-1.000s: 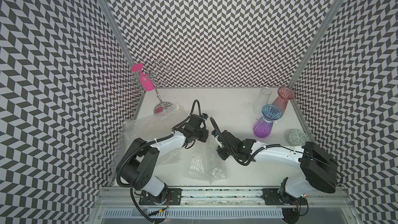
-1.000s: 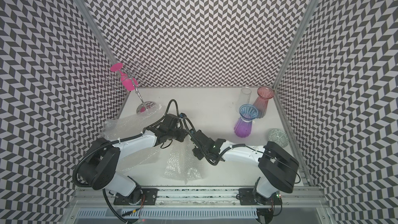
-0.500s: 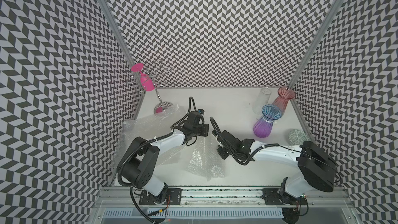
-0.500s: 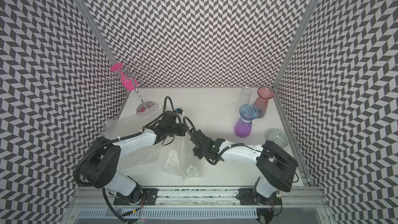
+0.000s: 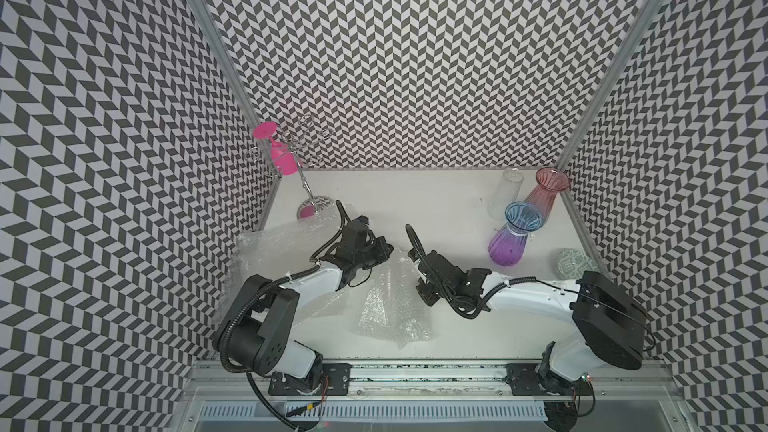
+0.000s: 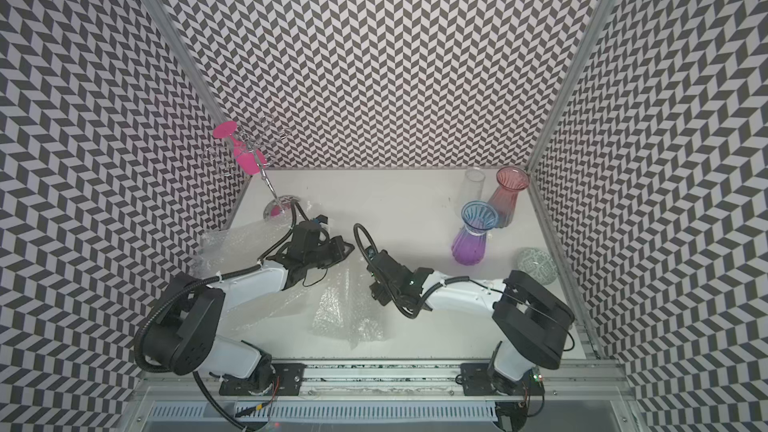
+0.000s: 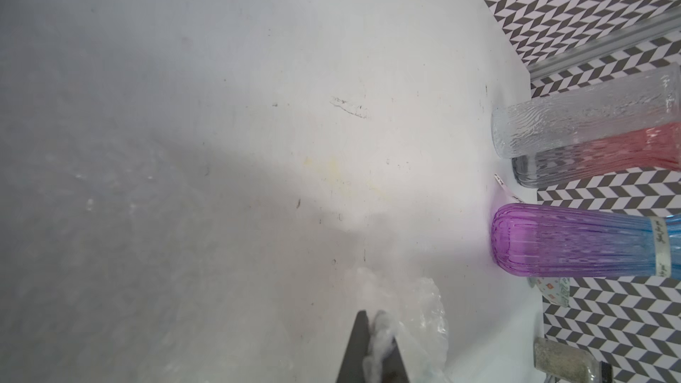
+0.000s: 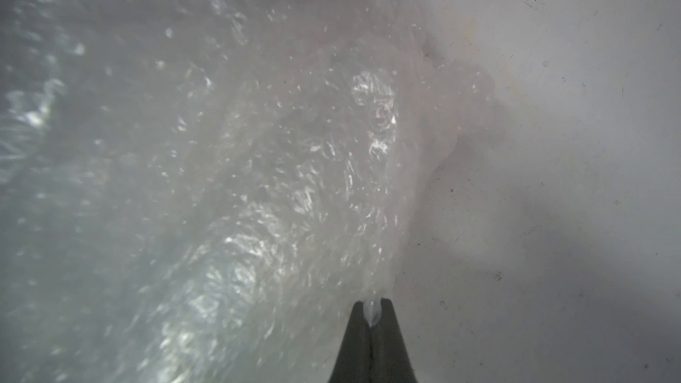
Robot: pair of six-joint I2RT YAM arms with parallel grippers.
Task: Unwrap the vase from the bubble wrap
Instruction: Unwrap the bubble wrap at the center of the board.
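Observation:
A sheet of clear bubble wrap (image 5: 390,305) (image 6: 345,309) stands like a tent on the white table, its peak pinched between my two grippers. My left gripper (image 5: 388,248) (image 6: 351,248) (image 7: 376,316) is shut on a bunch of the bubble wrap (image 7: 423,307). Just to its right, my right gripper (image 5: 415,261) (image 6: 370,268) (image 8: 372,307) is shut on the edge of the bubble wrap (image 8: 258,178). No vase shows inside this sheet. Three bare vases stand at the back right: purple and blue (image 5: 515,234) (image 7: 571,245), red (image 5: 544,197) and clear (image 5: 505,193).
A second bubble wrap sheet (image 5: 274,243) lies along the left wall under my left arm. A wire glass rack (image 5: 303,147) holding a pink glass (image 5: 282,160) stands at the back left. A round green patterned thing (image 5: 575,263) sits by the right wall.
My left gripper has closed on the wrap. The sheet's top was already up in a peak and has changed little. The right gripper has stayed shut.

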